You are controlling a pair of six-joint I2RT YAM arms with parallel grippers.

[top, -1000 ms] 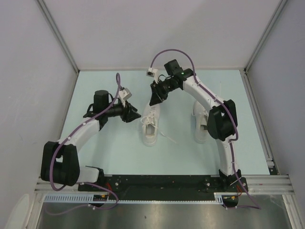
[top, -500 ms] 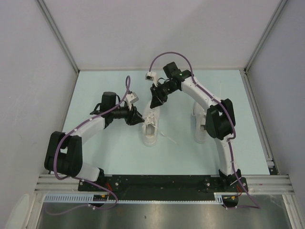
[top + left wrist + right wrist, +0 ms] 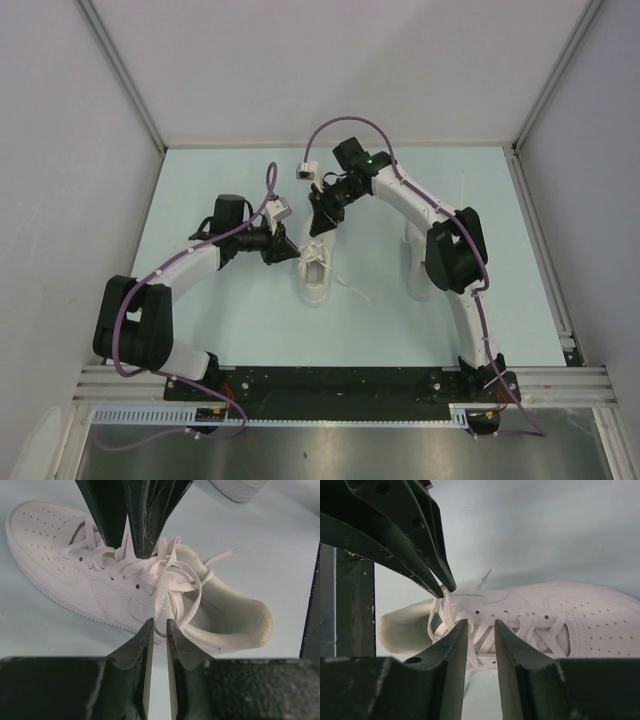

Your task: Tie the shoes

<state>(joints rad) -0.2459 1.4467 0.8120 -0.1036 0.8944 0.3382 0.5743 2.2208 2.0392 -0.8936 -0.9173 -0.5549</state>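
Note:
Two white shoes lie on the pale table (image 3: 220,300). The middle shoe (image 3: 316,282) (image 3: 60,535) (image 3: 590,610) has loose laces. My right arm partly covers the other shoe (image 3: 418,278) (image 3: 235,487). My left gripper (image 3: 293,248) (image 3: 160,624) is at the middle shoe's side, its jaws drawn narrow on a lace loop (image 3: 172,592) that fills the gap at the tips. My right gripper (image 3: 322,222) (image 3: 480,625) hangs over the same shoe's laces, jaws partly apart, one strand running past its left fingertip (image 3: 462,626) unpinched.
A loose lace end (image 3: 350,290) trails on the table to the right of the middle shoe. Grey walls with metal rails (image 3: 130,100) close in the table at the back and sides. The arm bases sit on the black bar (image 3: 330,385) at the near edge.
My left arm sank slightly beside the middle shoe and its jaws narrowed around a lace loop. My right gripper sank slightly over the laces, its gap unchanged.

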